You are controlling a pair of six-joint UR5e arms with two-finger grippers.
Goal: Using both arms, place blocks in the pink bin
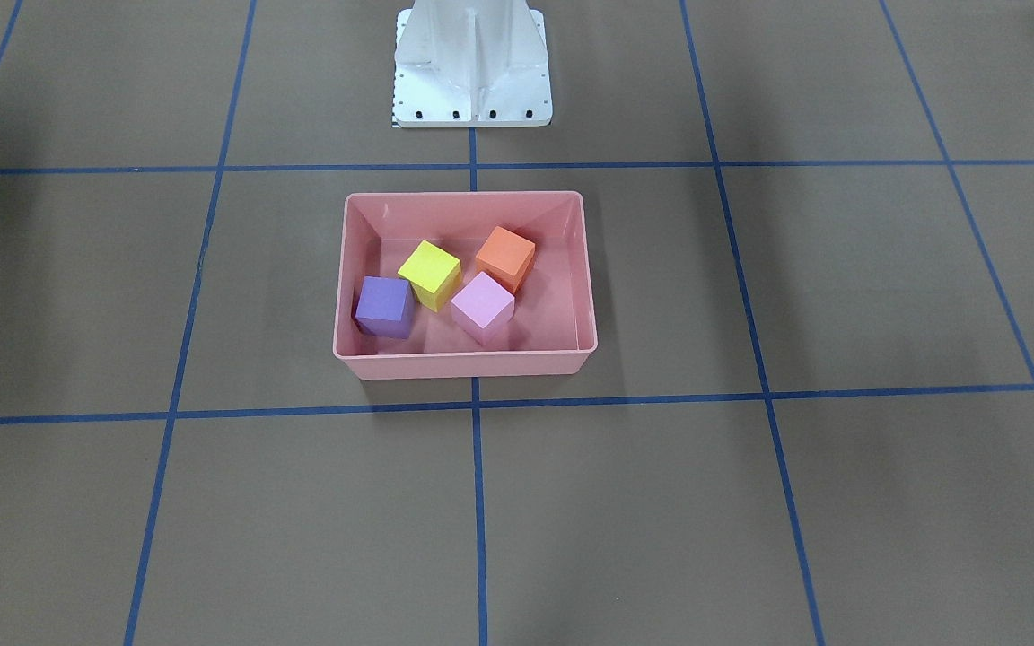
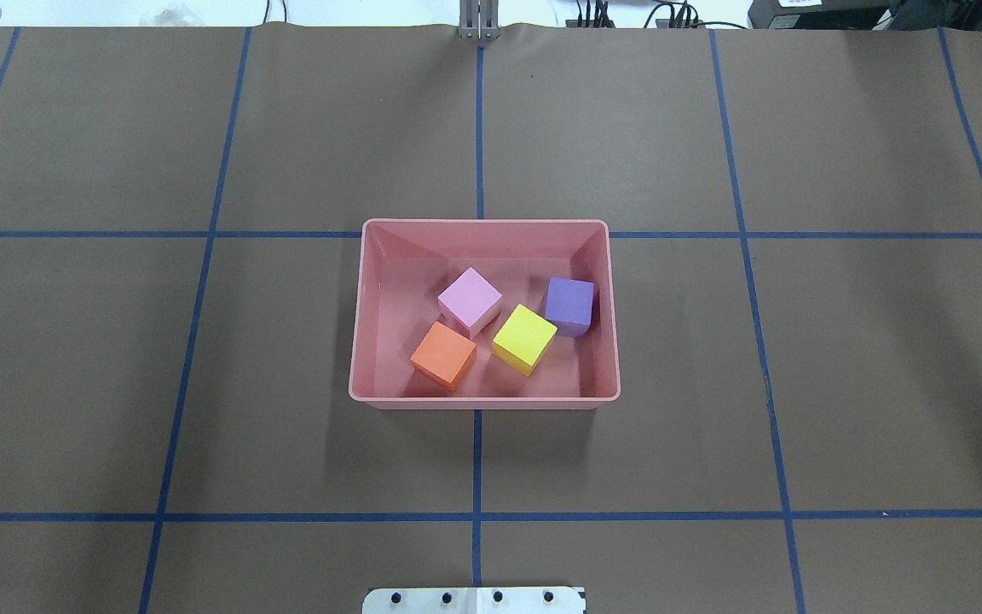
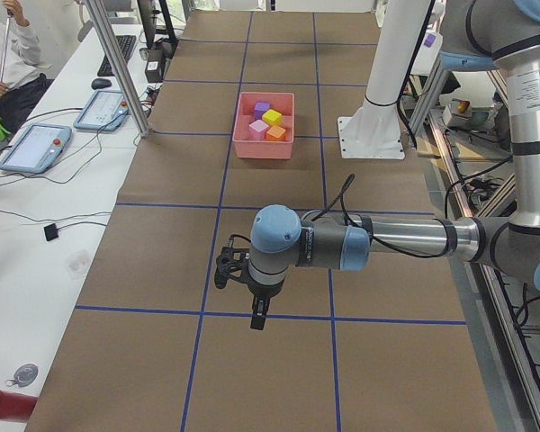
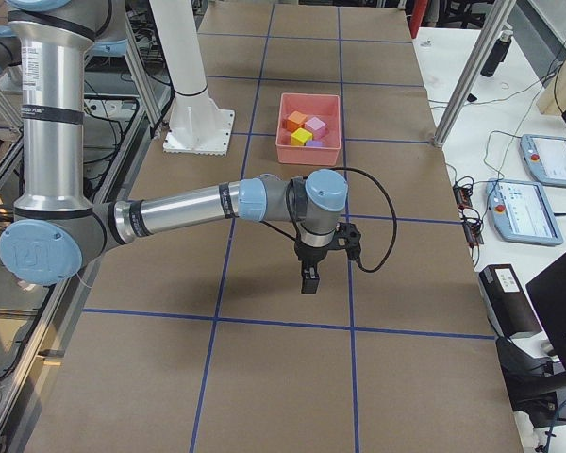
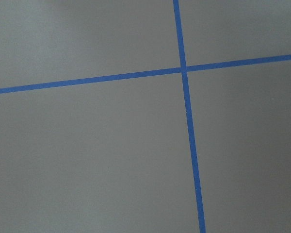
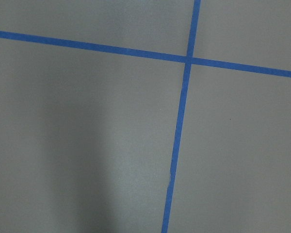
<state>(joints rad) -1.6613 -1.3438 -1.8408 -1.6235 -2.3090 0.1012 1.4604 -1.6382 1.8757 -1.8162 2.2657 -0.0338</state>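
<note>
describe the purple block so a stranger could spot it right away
Look at the pink bin in the middle of the table. Inside, the purple block sits nearest the wall on the robot's right, beside the yellow block. No other block there is purple.

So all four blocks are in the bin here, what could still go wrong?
1. The left end effector and right end effector appear to hang well above the table, away from the pink bin; a low sweep toward it could shove the bin.
2. The purple block sits close to the bin's wall on the robot's right; a knock there might tip it out, though that risk seems small.
</note>
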